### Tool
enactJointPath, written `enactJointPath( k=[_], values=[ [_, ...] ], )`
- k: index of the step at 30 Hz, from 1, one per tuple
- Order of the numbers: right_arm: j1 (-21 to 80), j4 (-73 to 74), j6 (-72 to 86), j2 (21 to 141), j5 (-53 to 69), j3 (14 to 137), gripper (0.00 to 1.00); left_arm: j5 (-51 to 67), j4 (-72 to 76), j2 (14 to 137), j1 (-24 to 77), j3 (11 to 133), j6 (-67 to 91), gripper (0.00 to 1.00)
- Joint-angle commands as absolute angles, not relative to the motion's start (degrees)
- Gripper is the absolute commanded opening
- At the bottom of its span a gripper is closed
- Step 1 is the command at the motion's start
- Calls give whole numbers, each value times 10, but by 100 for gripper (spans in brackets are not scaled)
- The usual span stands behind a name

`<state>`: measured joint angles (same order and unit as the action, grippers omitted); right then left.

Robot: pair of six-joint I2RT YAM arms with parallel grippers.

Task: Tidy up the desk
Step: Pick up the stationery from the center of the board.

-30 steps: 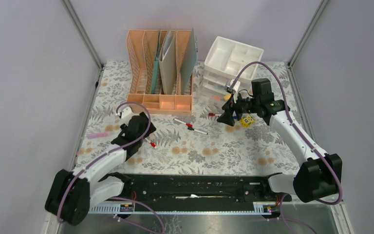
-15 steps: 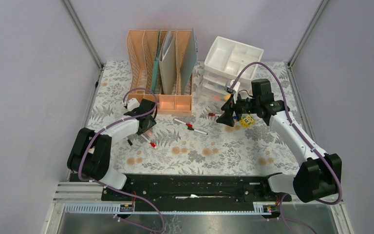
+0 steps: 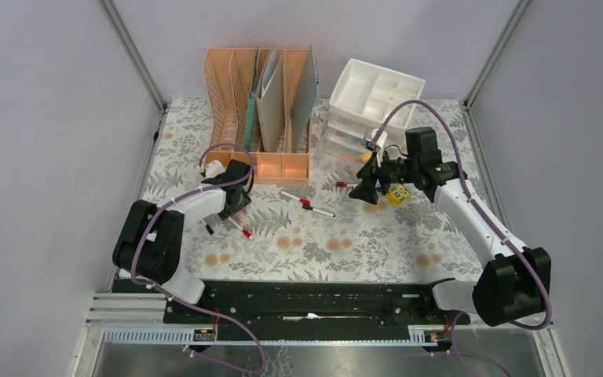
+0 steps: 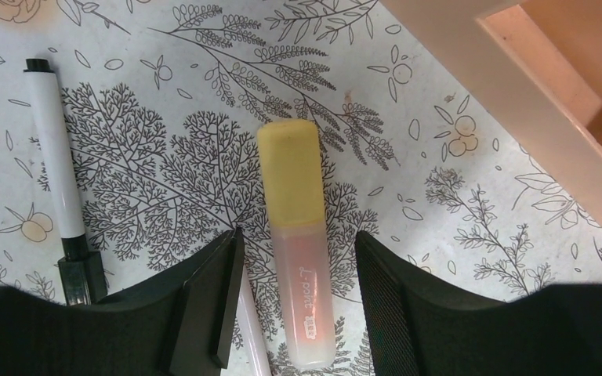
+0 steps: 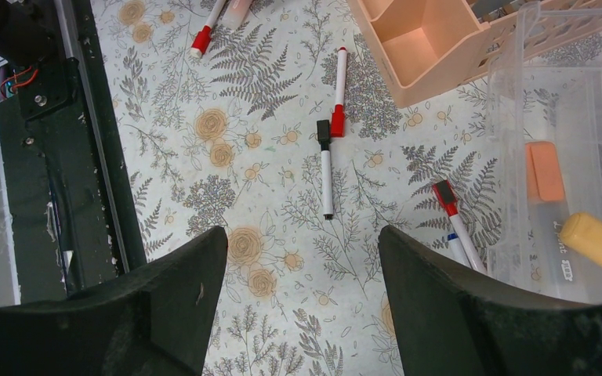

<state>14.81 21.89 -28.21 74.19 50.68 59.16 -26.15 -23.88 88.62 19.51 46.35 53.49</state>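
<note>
The desk (image 3: pixel 345 243), pale cloth printed with grey ferns and small orange flowers, spreads beneath both sets of fingers. A peach rack (image 4: pixel 517 102) shows its corner beyond the left gripper (image 4: pixel 298 243). The right gripper (image 5: pixel 304 235) gapes wide, holding nothing. The left fingers stand wide either side of a highlighter (image 4: pixel 291 188), with a yellow cap and a clear peach barrel lettered "point"; the smaller print is unreadable. A black-capped white marker (image 4: pixel 56 172) lies outside them, its end hidden.
</note>
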Motion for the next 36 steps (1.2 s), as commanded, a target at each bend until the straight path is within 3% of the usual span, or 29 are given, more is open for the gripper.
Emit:
enactJointPath(
  k=[1, 12, 18, 26, 36],
  values=[
    [142, 203, -283, 731, 524, 590, 78, -271, -232, 897, 190, 491, 534, 59],
    [141, 203, -283, 728, 526, 589, 78, -265, -226, 928, 182, 502, 530, 58],
    [140, 203, -283, 728, 526, 590, 78, -260, -226, 931, 182, 497, 532, 46],
    [139, 203, -284, 729, 527, 589, 78, -243, -210, 909, 181, 481, 531, 8],
    [140, 187, -259, 746, 571, 581, 78, -158, -159, 821, 183, 428, 513, 0]
  ],
)
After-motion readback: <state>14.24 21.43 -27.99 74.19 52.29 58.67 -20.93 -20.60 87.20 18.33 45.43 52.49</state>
